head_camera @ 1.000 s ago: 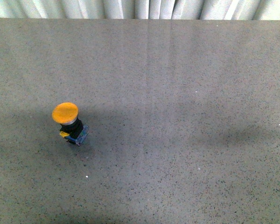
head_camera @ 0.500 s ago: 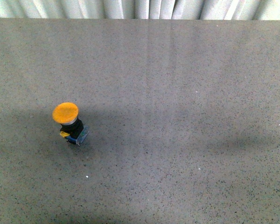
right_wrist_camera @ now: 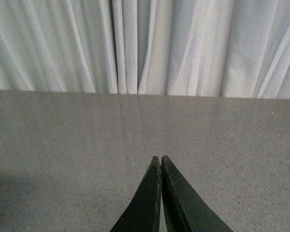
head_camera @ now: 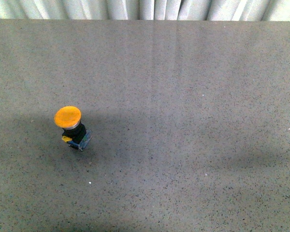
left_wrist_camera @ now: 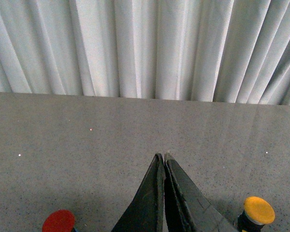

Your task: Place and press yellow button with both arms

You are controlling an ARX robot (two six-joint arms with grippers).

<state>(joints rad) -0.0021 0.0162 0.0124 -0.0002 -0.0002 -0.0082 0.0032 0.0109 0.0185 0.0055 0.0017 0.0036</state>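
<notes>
The yellow button stands on the grey table, left of centre in the front view, its orange-yellow cap on a black collar and a bluish base. Neither arm shows in the front view. In the left wrist view my left gripper is shut with nothing in it, held above the table, and the yellow button sits off to one side of its fingers. My right gripper is also shut and empty over bare table, with no button in its view.
A red button cap shows at the edge of the left wrist view, on the other side of the left fingers. White pleated curtain hangs behind the table's far edge.
The button has stayed put. The soft shadows on the table's right side have shifted slightly.
</notes>
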